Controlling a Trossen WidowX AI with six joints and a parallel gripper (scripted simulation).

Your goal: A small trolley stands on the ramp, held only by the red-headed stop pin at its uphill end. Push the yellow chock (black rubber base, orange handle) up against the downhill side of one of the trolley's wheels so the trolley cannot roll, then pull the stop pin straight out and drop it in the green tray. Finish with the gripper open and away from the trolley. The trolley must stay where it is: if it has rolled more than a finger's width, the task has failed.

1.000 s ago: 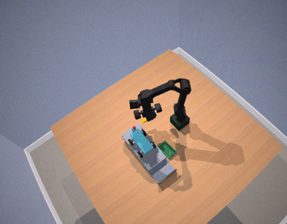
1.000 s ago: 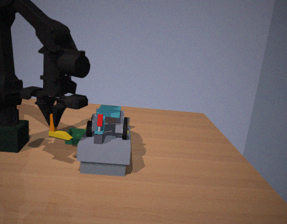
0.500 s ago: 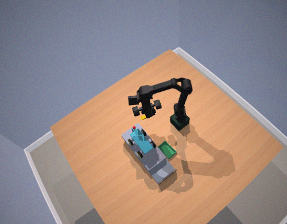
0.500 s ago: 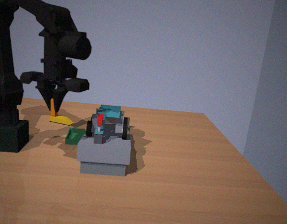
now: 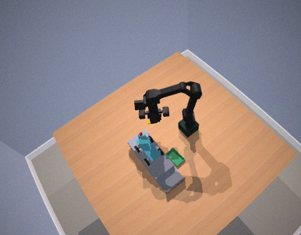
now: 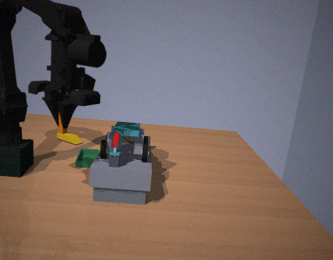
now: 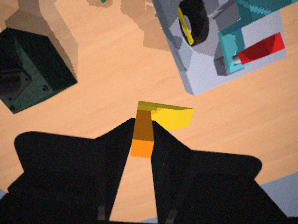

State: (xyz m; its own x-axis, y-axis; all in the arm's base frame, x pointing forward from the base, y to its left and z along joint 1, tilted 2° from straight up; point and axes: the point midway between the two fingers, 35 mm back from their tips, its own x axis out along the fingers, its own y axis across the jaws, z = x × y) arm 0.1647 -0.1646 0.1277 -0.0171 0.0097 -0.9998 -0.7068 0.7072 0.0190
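Pincer point(image 5: 155, 122) point(image 6: 65, 127) point(image 7: 142, 123) grips chock's orange handle point(image 6: 61, 125) point(image 7: 143, 131) in ext. & wrist views; hidden in top.

The gripper point(image 6: 64, 126) pinched the orange handle point(image 6: 61, 124) of the yellow chock point(image 6: 70, 137). The trolley point(image 6: 126, 133) stood on the ramp point(image 6: 121, 175), its red-headed pin point(image 6: 116, 141) facing the camera.

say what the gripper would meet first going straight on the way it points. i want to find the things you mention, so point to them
Probably the wooden tabletop point(image 5: 114, 120) point(image 6: 226, 200) point(image 7: 100, 110), the yellow chock point(image 5: 148, 122) point(image 6: 70, 137) point(image 7: 172, 118) held by the gripper point(image 5: 155, 121) point(image 6: 64, 127) point(image 7: 142, 123) touching down first; the gap beneath is hard to judge.
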